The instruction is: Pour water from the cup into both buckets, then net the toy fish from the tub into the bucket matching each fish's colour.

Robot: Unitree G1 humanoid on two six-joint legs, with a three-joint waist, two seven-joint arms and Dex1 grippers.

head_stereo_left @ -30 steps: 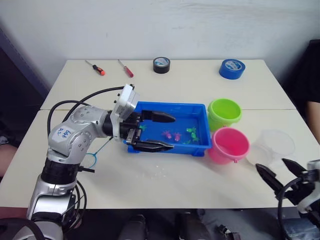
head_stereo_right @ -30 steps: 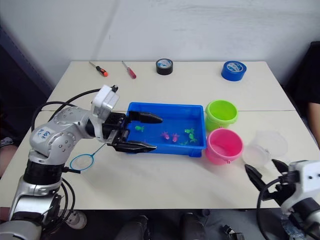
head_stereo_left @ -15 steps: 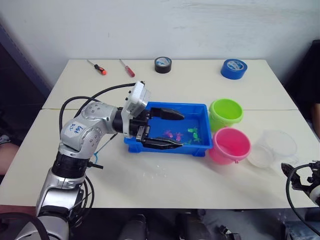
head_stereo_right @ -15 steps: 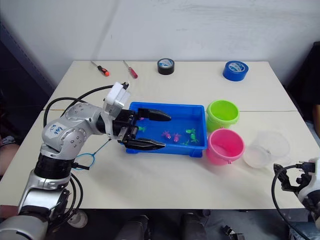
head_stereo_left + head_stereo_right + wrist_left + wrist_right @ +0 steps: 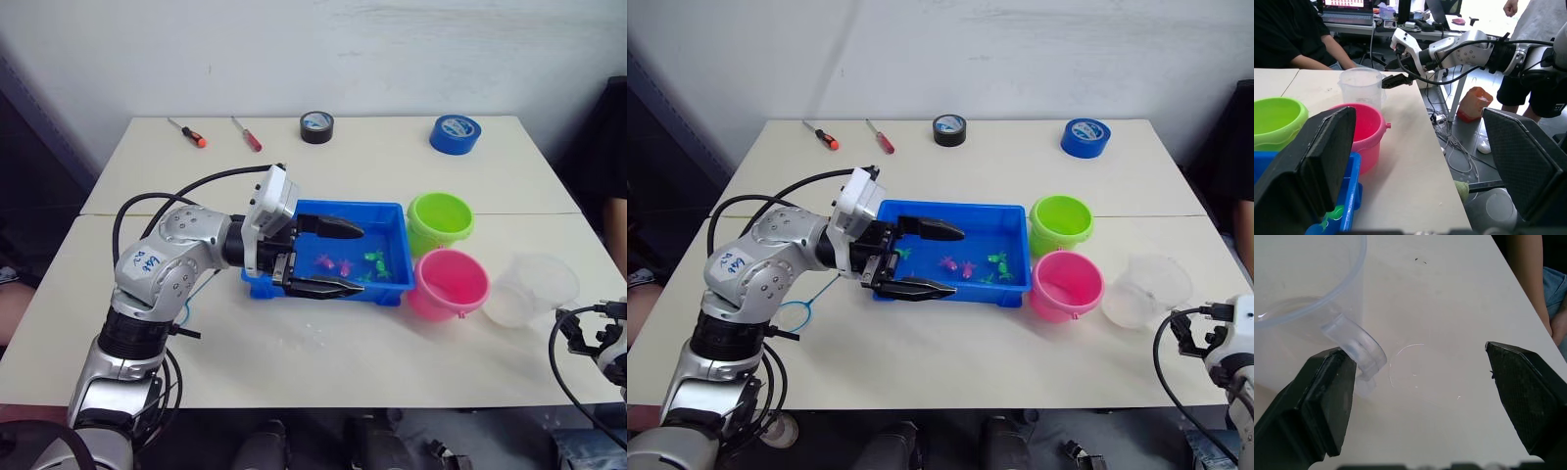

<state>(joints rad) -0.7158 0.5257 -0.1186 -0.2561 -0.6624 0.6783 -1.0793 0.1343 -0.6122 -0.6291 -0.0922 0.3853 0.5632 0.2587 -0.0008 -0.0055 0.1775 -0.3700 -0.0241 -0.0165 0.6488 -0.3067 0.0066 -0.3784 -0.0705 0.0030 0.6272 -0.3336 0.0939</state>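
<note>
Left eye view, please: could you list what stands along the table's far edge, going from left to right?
Orange-handled screwdriver → red-handled screwdriver → black tape roll → blue tape roll.

Silver left arm (image 5: 162, 269) bears a blue-scribbled white label, black cables, apparently white wrist housing.

The wide clear plastic cup (image 5: 1298, 308) ran off the right wrist picture's edge, so just part of its wall and handle showed. The shallow bright blue plastic tub (image 5: 1349, 196) was partly hidden behind a black finger (image 5: 1308, 171) of the left gripper. The round hoop of the small blue net (image 5: 795, 314) lay partly behind the left arm. The tiny plastic toy fish (image 5: 965, 266) were pink and green.
</note>
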